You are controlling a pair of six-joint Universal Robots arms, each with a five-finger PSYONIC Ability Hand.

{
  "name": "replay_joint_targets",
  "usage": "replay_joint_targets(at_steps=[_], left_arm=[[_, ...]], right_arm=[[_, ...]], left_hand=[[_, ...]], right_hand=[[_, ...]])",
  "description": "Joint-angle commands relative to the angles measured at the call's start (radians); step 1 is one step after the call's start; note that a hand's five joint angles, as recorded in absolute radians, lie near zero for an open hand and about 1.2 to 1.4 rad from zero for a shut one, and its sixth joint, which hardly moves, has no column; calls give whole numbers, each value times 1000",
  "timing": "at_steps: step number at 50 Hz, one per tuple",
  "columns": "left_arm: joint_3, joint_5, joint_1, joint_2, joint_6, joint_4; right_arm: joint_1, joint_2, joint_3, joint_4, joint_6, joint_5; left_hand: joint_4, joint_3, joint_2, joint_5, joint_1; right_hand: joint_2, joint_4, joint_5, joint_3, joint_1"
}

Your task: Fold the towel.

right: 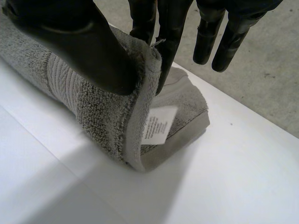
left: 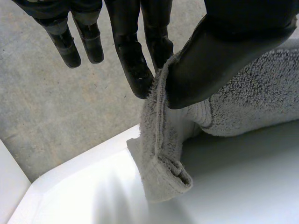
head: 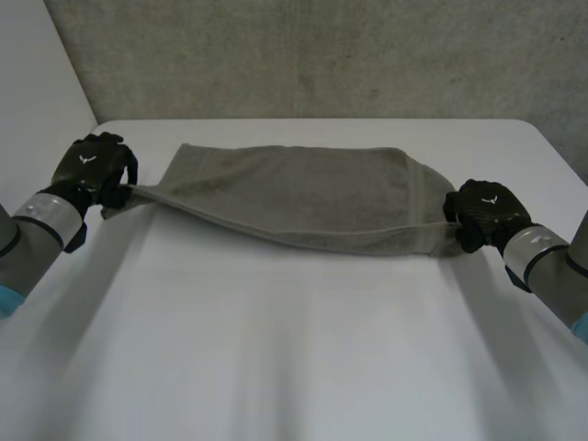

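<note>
Left robot hand (head: pixel 90 170), right robot hand (head: pixel 487 211): thumb-finger pinches on opposite towel (head: pixel 294 193) ends

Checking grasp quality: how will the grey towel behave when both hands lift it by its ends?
Likely floppy: the towel sags between the left hand and right hand. Probably grippy, not slippery: its pile looks thick where the fingers pinch it. Seemingly light, since pinches alone hold it.

The grey terry towel (head: pixel 294 197) lies stretched across the far half of the table (head: pixel 294 349). Its near edge sags between corners pinched in my left hand (head: pixel 90 170) and right hand (head: pixel 485 211). A white label (right: pixel 159 123) hangs at the right corner.
</note>
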Motion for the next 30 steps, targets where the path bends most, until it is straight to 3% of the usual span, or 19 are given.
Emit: replay_joint_targets(at_steps=[1, 9, 16, 22, 25, 30], left_arm=[[-24, -2, -6, 19, 1, 1], [-84, 0, -9, 107, -1, -2], [-162, 9, 5, 241, -1, -31], [-245, 89, 74, 416, -5, -99], [-261, 133, 111, 505, -27, -162], [-258, 173, 143, 601, -82, -217]], right_arm=[[-3, -63, 5, 7, 11, -23], [-21, -174, 35, 34, 44, -85], [-108, -376, 93, 123, 74, -225], [-200, -571, 107, 207, 83, -327], [-227, -614, 98, 225, 93, -345], [-308, -697, 41, 251, 171, -451]], left_hand=[[-66, -58, 49, 85, 95], [-66, -58, 49, 85, 95], [-66, -58, 49, 85, 95], [-66, -58, 49, 85, 95], [-66, -58, 49, 85, 95], [-66, -58, 49, 85, 95]], right_hand=[[79, -76, 59, -52, 72], [79, -76, 59, -52, 72], [79, -76, 59, -52, 72], [79, -76, 59, -52, 72], [79, -76, 59, -52, 72], [79, -76, 59, -52, 72]])
